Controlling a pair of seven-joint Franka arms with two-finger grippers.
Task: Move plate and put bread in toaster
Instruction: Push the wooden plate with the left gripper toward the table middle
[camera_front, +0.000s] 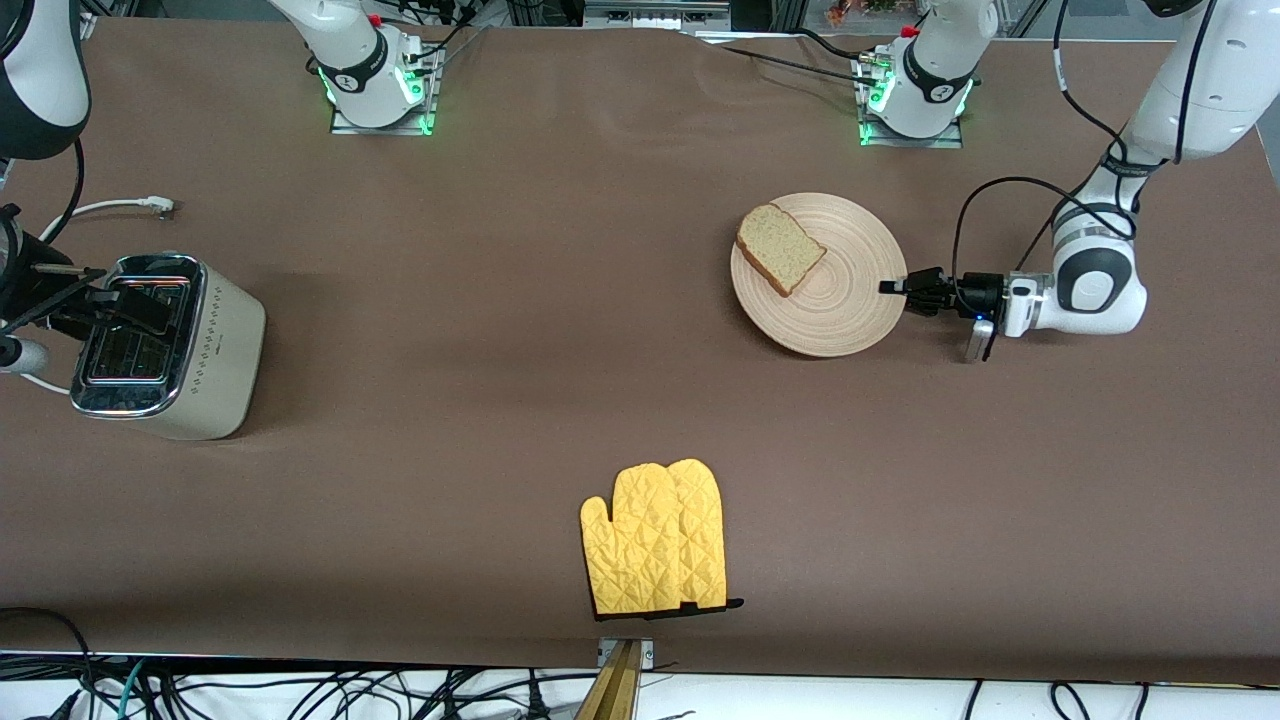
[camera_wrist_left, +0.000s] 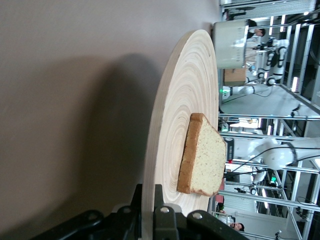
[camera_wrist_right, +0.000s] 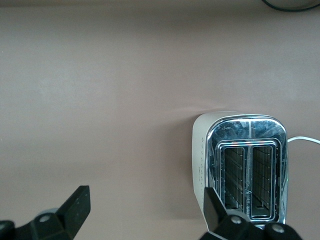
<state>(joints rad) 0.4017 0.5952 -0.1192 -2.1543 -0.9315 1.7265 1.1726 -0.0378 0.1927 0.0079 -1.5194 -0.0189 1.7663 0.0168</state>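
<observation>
Robot lab: metal framing (camera_wrist_left: 280, 120), floor cables (camera_front: 300, 690), other robots.

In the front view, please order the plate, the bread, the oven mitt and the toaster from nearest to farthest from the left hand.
1. plate, its rim in the left hand.
2. bread, on the plate.
3. oven mitt, nearest the front camera.
4. toaster, at the right arm's end.

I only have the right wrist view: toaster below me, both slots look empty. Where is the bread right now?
Observer: The bread lies on the plate, toward the left arm's end of the table.
Operator: Is the left gripper doing anything with it?
Observer: The left gripper is shut on the plate's rim; it is not touching the bread.
Operator: Anything else on the table?
Observer: A yellow oven mitt lies nearer the front camera than the plate, apart from it.
Operator: And my gripper?
Observer: The right gripper is open over the toaster.
</observation>
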